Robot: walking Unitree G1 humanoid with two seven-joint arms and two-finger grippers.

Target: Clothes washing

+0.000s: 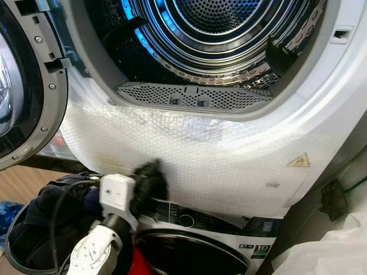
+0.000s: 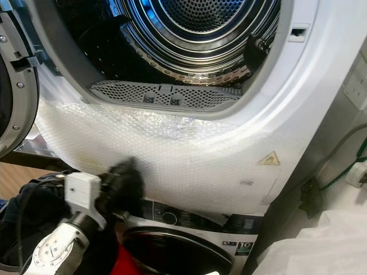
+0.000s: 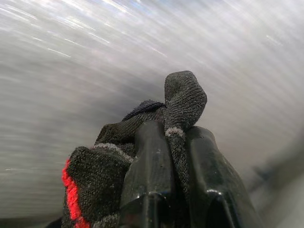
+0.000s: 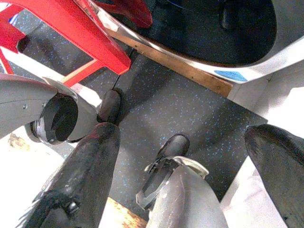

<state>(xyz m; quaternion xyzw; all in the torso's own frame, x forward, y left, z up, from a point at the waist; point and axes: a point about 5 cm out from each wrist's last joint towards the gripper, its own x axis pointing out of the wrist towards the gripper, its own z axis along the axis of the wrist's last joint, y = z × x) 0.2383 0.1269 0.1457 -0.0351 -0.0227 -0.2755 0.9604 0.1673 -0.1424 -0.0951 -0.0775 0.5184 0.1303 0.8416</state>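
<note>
Left gripper (image 1: 150,175) is clamped on a dark sock (image 3: 183,97); lift higher to clear the drum (image 1: 218,34) lip before releasing.

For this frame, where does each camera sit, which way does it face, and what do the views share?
Left eye: head, facing the open upper machine's steel drum; left gripper raised.
Right eye: same scene, shifted; bubble-wrapped white front panel.
Left wrist: along its fingers, shut on a dark knitted sock with red trim.
Right wrist: hanging, facing the speckled dark floor; right gripper open.
Shared: both eyes; sock, left gripper.
</note>
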